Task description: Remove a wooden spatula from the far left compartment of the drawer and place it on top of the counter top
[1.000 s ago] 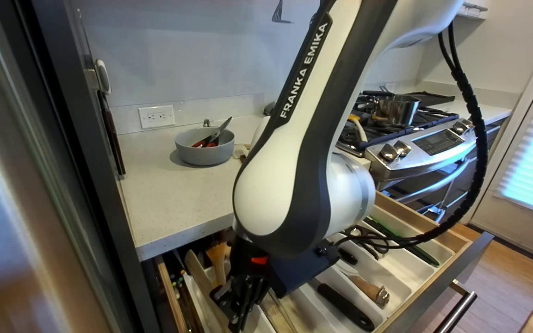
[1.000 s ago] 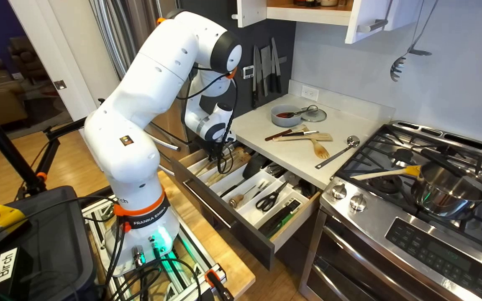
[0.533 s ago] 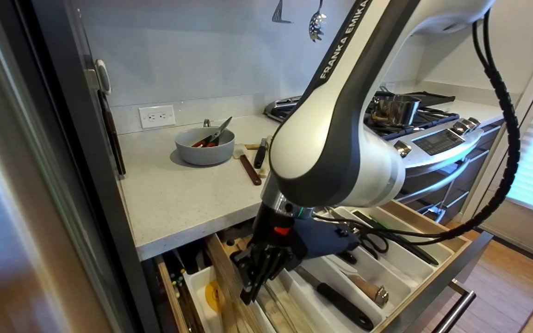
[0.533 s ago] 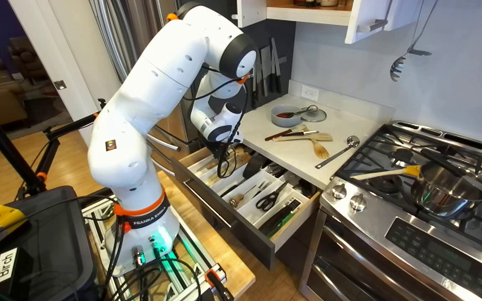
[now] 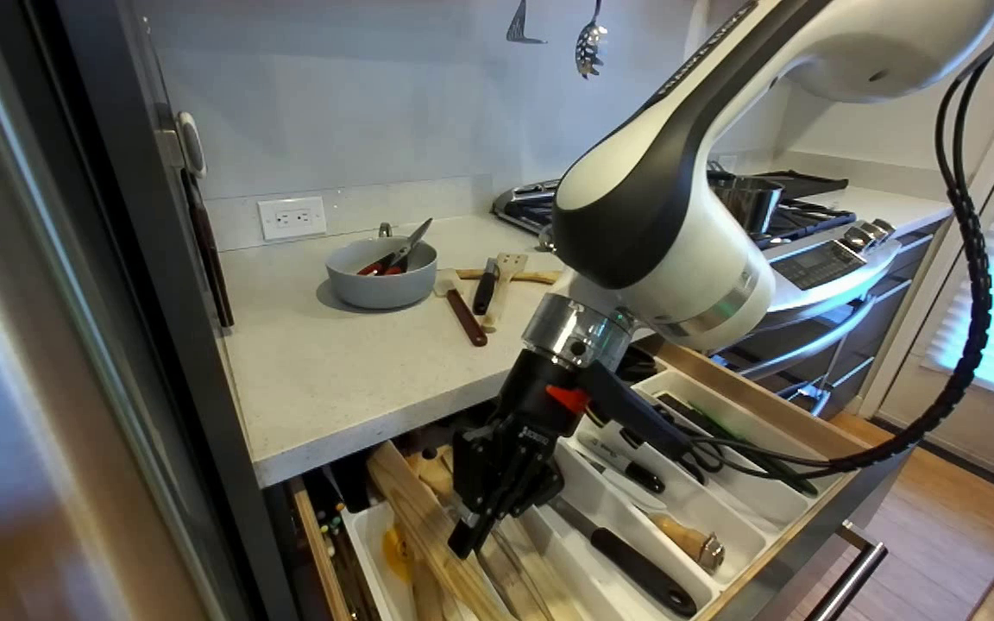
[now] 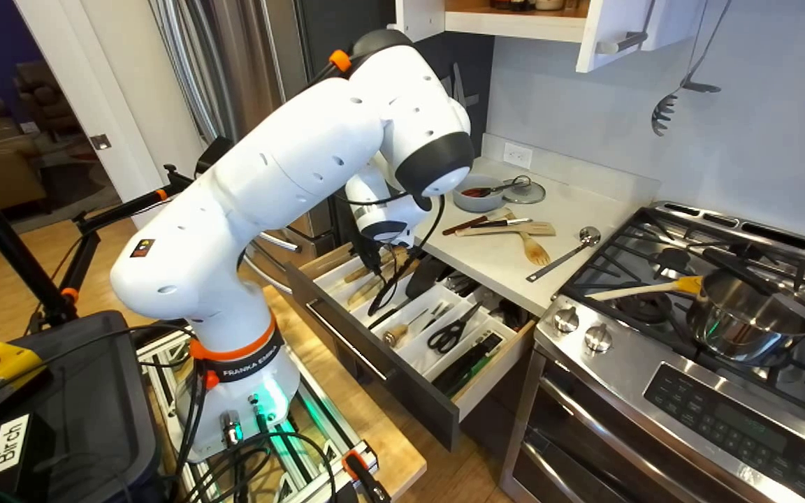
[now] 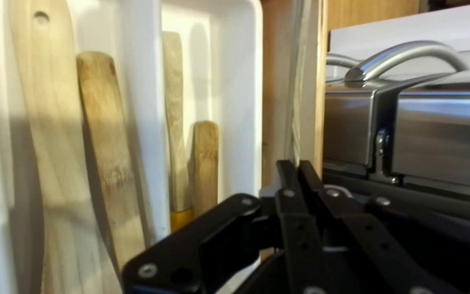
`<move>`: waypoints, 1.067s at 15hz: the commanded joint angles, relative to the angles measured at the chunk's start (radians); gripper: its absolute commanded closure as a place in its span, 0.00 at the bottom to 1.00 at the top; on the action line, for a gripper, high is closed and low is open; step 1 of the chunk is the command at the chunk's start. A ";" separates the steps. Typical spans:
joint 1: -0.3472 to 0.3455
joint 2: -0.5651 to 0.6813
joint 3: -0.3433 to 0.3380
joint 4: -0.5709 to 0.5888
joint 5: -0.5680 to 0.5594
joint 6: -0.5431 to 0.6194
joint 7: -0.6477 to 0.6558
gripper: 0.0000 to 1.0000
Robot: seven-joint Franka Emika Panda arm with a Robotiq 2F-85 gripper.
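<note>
1. The hand is narrow, pinching the wooden spatula, on its edge over the drawer. Grasping seems done; whether the far end is free, I cannot tell.
2. In the wrist view, the far left compartment is at 10 o'clock from the hand, with two wooden handles and a yellow piece.
3. In an exterior view, the worktop lies at 11 o'clock from the hand; placing there remains.
4. Farther, toward 11 o'clock, the bowl contains red and grey tools.

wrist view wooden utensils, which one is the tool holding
The rightmost: the wooden spatula, a thin edge-on strip clamped in the tool; the others lie in the white organiser.
</note>
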 commanded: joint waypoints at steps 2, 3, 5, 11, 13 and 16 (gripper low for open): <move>-0.132 0.120 0.055 -0.053 -0.005 -0.152 -0.142 0.99; -0.139 0.125 0.055 -0.063 -0.002 -0.185 -0.158 0.99; -0.168 0.087 0.075 -0.140 0.008 -0.148 -0.166 0.99; -0.347 -0.014 0.202 -0.365 -0.066 0.224 -0.089 0.99; -0.384 0.003 0.231 -0.326 -0.117 0.297 -0.036 0.99; -0.517 -0.012 0.295 -0.326 -0.182 0.375 0.052 0.99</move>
